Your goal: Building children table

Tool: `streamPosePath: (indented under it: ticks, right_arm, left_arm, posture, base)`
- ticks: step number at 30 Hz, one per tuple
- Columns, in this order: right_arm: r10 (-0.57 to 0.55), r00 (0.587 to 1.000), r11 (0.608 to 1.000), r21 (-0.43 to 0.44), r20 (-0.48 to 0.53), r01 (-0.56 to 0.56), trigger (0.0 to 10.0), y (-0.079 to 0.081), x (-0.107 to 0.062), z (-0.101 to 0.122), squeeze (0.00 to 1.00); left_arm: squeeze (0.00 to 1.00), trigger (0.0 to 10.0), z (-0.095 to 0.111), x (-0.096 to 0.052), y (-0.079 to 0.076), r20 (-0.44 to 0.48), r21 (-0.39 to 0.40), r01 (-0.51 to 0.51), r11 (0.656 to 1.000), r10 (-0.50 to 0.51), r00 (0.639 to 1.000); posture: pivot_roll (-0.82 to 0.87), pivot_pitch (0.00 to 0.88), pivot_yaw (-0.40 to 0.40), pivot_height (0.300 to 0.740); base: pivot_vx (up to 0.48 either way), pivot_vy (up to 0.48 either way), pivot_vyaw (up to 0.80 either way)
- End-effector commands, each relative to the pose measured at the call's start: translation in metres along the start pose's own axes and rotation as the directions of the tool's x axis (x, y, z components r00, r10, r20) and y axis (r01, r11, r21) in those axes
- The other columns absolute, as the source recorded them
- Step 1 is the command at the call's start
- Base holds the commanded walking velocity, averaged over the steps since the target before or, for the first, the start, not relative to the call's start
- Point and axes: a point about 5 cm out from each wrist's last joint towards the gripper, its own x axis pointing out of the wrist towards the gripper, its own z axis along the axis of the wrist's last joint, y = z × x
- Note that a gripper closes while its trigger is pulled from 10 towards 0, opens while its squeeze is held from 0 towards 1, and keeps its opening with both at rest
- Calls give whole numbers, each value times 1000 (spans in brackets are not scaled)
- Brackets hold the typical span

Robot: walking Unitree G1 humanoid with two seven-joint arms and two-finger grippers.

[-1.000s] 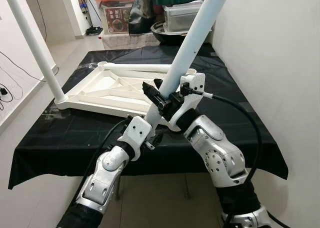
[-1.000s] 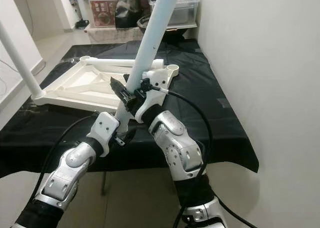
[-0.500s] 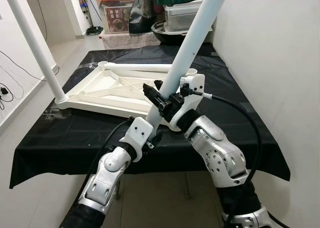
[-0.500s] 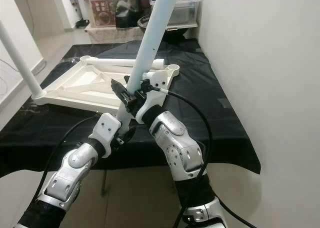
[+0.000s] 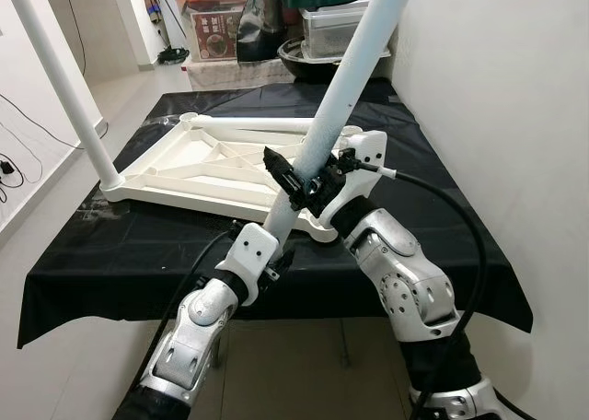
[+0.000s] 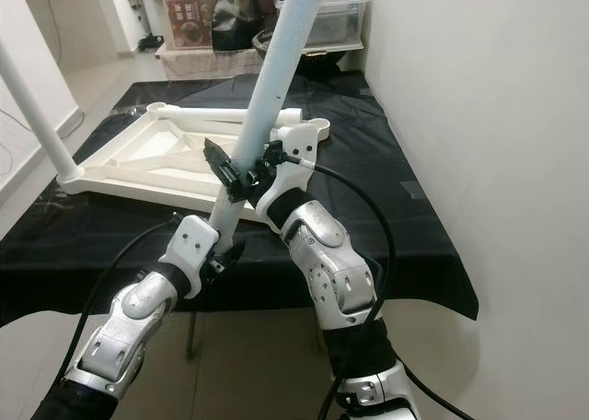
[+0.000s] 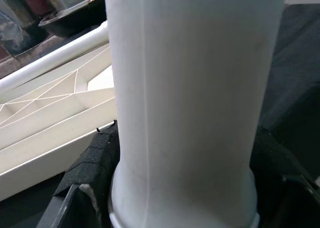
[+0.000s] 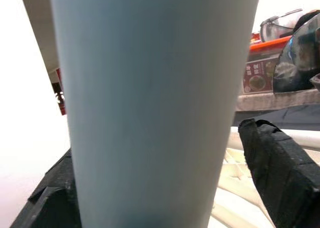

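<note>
Leg [image 5: 350, 79] clamped by left tool [image 5: 273, 239], right tool [image 5: 299, 182] open around it; labels unreadable

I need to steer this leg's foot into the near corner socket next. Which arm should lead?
Left, probably. The left gripper grips the white leg near its bottom end, by the upturned tabletop edge. The right gripper is open around the shaft higher up and looks better suited to steadying the tilt.

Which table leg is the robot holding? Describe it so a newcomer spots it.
On the black-draped table lies an upside-down white tabletop. One leg already stands at its left corner. The held leg slants up near the right corner, clamped by the left gripper.
</note>
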Motion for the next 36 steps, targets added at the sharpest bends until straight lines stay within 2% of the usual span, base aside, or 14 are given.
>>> streamPosePath:
  ticks: [1, 4, 8, 14, 16, 17, 20, 21, 23, 26, 27, 29, 32, 36]
  right_arm:
    - [30, 1000, 1000, 1, 6, -30, 10000, 2, 3, 1, 0]
    - [56, 998, 998, 17, -10, -56, 10000, -2, 2, -1, 0]
    - [109, 994, 993, 58, -29, -107, 10000, -14, 2, 0, 0]
    - [155, 987, 986, 69, -35, -153, 10000, -19, 3, 4, 0]
    - [299, 952, 949, 128, -66, -289, 10000, -23, 2, 8, 0]
    - [299, 952, 949, 128, -66, -289, 10000, -23, 2, 8, 0]
    - [524, 846, 836, 249, -99, -489, 10000, -22, -9, 10, 0]
    - [524, 846, 836, 249, -99, -489, 10000, -22, -9, 10, 0]
    - [594, 794, 794, 252, -129, -553, 10000, -22, -13, 9, 0]
    - [648, 747, 755, 256, -150, -603, 10000, -22, -15, 6, 0]
    - [648, 747, 755, 256, -150, -603, 10000, -22, -15, 6, 0]
    - [685, 712, 722, 270, -153, -637, 10000, -21, -16, 5, 0]
    - [717, 680, 693, 273, -156, -668, 10000, -19, -16, 4, 0]
    - [736, 658, 673, 272, -160, -687, 10000, -17, -14, 4, 0]
  left_arm:
    - [0, 10000, -1, -6, 6, -6, -7, -6, 1000, 6, 1000]
    - [0, 10000, 0, -8, 8, -6, -3, 0, 1000, 0, 1000]
    - [0, 10000, -1, -18, 6, -8, -52, 25, 998, -26, 1000]
    - [0, 10000, -1, -24, 3, -6, -91, 52, 994, -53, 999]
    - [0, 10000, -1, -36, -3, 3, -149, 100, 984, -101, 995]
    - [0, 10000, -1, -36, -3, 3, -149, 100, 984, -101, 995]
    - [0, 10000, -1, -49, -10, 2, -222, 140, 965, -143, 990]
    - [0, 10000, -1, -49, -10, 2, -222, 140, 965, -143, 990]
    - [0, 10000, 1, -54, -14, 10, -260, 167, 951, -170, 985]
    - [0, 10000, 6, -60, -24, 42, -353, 203, 914, -201, 979]
    - [0, 10000, 6, -60, -24, 42, -353, 203, 914, -201, 979]
    - [0, 10000, 8, -62, -29, 52, -390, 218, 895, -215, 975]
    - [0, 10000, 8, -65, -36, 56, -424, 236, 874, -235, 970]
    - [0, 10000, 9, -68, -41, 62, -441, 260, 859, -260, 964]
  posture:
    - [-54, 24, 68, 740]
    - [-45, 23, 58, 740]
    - [-45, 23, 58, 740]
    - [-45, 23, 58, 740]
    - [-38, 23, 59, 740]
    - [-38, 23, 59, 740]
    - [-38, 23, 59, 740]
    - [-38, 23, 59, 740]
    - [-29, 29, 58, 740]
    - [-26, 30, 56, 740]
    - [-26, 30, 56, 740]
    - [-23, 31, 56, 740]
    - [-23, 31, 56, 740]
    - [-24, 33, 55, 740]
  base:
    - [0, 0, 0]
    - [0, 0, 0]
    - [0, 0, 0]
    - [0, 0, 0]
    - [0, 0, 0]
    - [0, 0, 0]
    - [0, 0, 0]
    - [0, 0, 0]
    - [0, 0, 0]
    - [0, 0, 0]
    - [0, 0, 0]
    - [0, 0, 0]
    - [0, 0, 0]
    - [0, 0, 0]
